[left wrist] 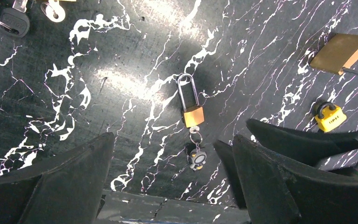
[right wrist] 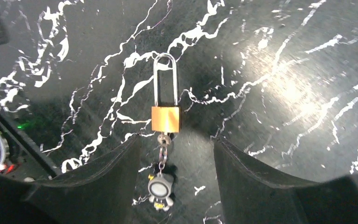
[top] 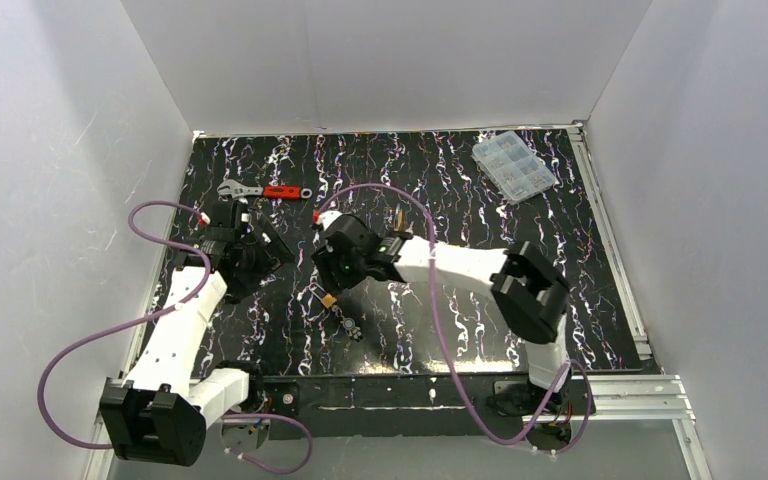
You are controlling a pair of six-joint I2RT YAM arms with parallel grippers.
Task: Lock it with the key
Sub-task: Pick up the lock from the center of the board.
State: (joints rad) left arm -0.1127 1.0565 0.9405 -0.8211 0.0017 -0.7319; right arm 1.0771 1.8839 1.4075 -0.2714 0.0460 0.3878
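The lock (right wrist: 166, 119) lies flat on the black marbled table (top: 600, 260), a little left of centre and nearer the near edge than the far one. Its brass body points toward the near edge and its long silver shackle toward the far one. Both legs of the shackle meet the body. The key (right wrist: 164, 138) sits right at the underside of the body, apparently in the keyhole. Its ring and a small grey fob (right wrist: 161, 189) trail away from it toward the near edge.

The right gripper (right wrist: 176, 140) hangs above the table by the shackle end with its jaws well apart. The key, ring and fob lie on the table well below its fingers (right wrist: 98, 186), untouched, as does the lock body. It has hold of nothing.

The left gripper (left wrist: 168, 140) is off toward the left edge, spread as wide as it goes and empty, its fingers (left wrist: 60, 182) well clear of the lock.

Its wrist view also shows a larger brass padlock (left wrist: 340, 52) and a small yellow padlock (left wrist: 330, 116), both apart from the lock.

A red-handled wrench (top: 265, 190) lies near the far edge on the left, and a clear compartment box (top: 515, 165) sits by the far right corner.
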